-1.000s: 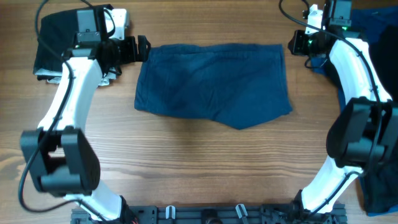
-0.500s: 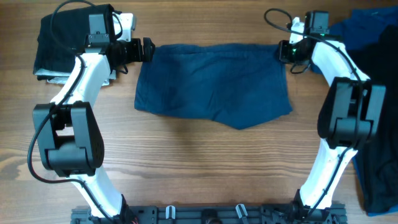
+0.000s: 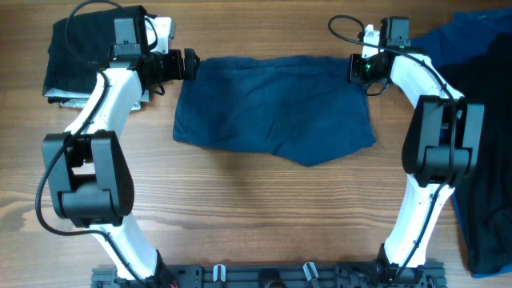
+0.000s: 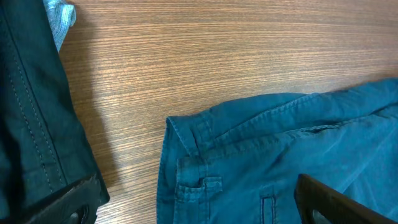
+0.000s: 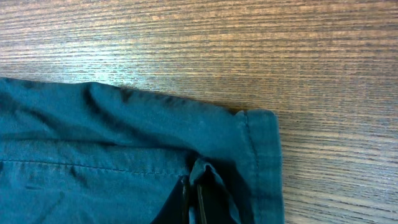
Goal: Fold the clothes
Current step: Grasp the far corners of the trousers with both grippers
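Dark navy-blue shorts [image 3: 272, 108] lie spread flat at the back middle of the wooden table, waistband toward the far edge. My left gripper [image 3: 188, 64] stands open at their far left corner. In the left wrist view its dark fingers [image 4: 68, 202] straddle the waistband corner [image 4: 199, 137] without pinching it. At the far right corner, my right gripper [image 3: 356, 68] is shut on the shorts. The right wrist view shows its fingertips [image 5: 194, 199] pressed together on a small raised fold of the blue fabric [image 5: 93, 155].
A pile of black clothes [image 3: 80, 48] with a light grey piece [image 4: 62, 18] under it sits at the back left, just behind my left arm. Brighter blue and black garments [image 3: 480, 120] lie along the right edge. Bare wood [image 3: 256, 216] lies in front of the shorts.
My right gripper has moved left onto the shorts' far right corner and shut on the fabric. My left gripper moved to the far left corner, then stayed there, open.
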`<state>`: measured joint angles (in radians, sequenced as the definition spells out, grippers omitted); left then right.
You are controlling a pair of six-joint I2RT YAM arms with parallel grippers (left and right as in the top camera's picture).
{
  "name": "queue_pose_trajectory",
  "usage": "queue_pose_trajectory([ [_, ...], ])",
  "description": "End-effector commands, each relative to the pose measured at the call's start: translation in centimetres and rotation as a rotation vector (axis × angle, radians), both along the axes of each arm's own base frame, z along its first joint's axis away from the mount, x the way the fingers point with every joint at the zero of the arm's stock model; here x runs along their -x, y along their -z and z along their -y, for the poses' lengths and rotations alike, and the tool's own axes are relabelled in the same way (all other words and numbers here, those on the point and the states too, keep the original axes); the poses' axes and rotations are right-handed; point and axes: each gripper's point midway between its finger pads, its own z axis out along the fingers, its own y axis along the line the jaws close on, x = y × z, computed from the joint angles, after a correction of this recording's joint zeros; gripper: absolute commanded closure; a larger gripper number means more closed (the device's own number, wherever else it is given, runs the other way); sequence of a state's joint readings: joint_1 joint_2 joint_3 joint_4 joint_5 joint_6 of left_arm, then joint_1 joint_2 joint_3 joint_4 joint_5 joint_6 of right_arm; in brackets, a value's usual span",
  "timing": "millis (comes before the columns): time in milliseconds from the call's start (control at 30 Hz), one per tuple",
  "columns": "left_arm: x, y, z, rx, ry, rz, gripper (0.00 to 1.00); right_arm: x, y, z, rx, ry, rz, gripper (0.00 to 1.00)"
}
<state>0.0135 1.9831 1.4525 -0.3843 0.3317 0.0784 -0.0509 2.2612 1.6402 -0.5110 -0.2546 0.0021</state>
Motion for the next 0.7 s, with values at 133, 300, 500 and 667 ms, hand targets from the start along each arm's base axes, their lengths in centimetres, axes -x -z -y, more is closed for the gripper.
queue_pose_trajectory([
  [133, -0.3, 0.2, 0.3, 0.006, 0.026, 0.002, 0.27, 0.6, 1.5, -0.4, -0.016, -0.009, -0.036, 0.95],
  [300, 0.7, 3.2, 1.7, 0.061, 0.069, -0.089, 0.34, 0.6, 1.5, -0.4, -0.016, -0.008, -0.037, 0.94],
  [500, 0.9, 5.8, 1.7, 0.061, 0.068, -0.134, 0.26, 0.6, 1.5, -0.4, -0.016, -0.008, -0.037, 0.94],
  [667, 0.5, 5.9, 1.9, 0.061, 0.071, -0.121, 0.37, 0.6, 1.5, -0.5, -0.016, -0.009, -0.036, 0.93],
])
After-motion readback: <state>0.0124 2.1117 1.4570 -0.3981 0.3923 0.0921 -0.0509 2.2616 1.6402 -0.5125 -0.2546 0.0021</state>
